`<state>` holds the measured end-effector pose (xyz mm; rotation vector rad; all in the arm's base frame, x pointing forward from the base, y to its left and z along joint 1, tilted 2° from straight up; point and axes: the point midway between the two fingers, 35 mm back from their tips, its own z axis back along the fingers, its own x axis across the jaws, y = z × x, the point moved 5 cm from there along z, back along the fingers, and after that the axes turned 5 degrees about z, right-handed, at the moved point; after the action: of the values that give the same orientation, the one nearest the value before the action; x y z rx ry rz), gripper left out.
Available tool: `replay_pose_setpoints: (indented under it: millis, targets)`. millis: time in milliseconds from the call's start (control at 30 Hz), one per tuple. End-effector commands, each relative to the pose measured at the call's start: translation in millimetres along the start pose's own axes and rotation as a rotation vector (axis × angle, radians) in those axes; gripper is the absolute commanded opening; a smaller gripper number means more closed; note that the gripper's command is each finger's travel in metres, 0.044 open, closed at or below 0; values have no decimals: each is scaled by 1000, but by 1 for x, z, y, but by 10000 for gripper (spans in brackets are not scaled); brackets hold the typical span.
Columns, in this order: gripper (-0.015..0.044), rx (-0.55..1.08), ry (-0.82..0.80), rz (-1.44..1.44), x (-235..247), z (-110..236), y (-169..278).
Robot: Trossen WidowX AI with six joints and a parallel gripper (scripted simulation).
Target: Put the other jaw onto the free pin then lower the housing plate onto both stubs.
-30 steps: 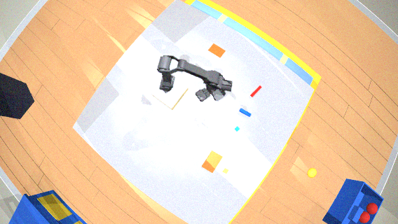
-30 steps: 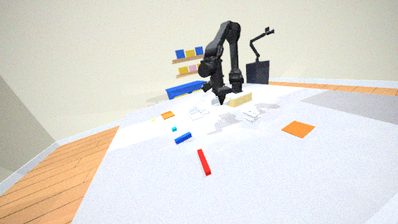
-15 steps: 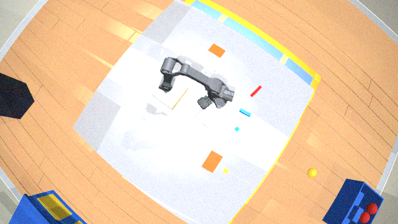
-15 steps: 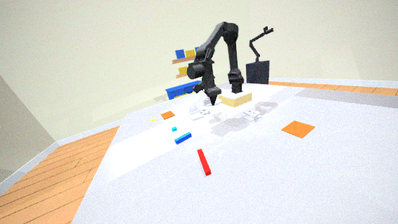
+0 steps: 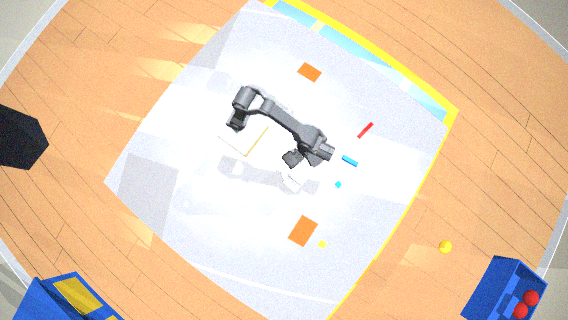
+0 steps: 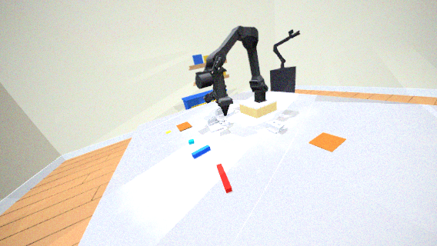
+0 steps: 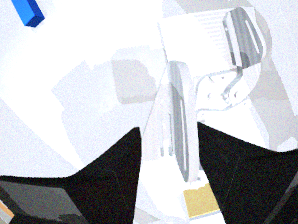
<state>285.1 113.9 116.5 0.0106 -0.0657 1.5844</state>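
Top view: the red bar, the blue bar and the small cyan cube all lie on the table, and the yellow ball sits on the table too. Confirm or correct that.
The yellow ball is not on the table; the top view shows it on the wooden floor. The red bar, blue bar and small cyan cube do lie on the table.

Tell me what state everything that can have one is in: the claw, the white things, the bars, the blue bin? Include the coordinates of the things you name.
Claw (image 5: 303, 160) (image 6: 225, 111) (image 7: 165, 129): shut on the white piece.
White piece (image 7: 181, 125): held between the fingers, edge-up.
White assembly (image 7: 215, 95): uncovered on top where visible; whether its teeth mesh, I cannot tell.
Red bar (image 5: 365, 130) (image 6: 224, 178): lying flat.
Blue bar (image 5: 350, 161) (image 6: 201, 151) (image 7: 25, 11): lying flat.
Blue bin (image 5: 491, 281): open, red balls inside.
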Motion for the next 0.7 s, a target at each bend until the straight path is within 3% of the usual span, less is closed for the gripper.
replay_pose_setpoints:
  millis: [0,667]
  targets:
    - [134,6,-3,8,-8,-1,-8]
    - [134,3,0,30,-53,-3,-40]
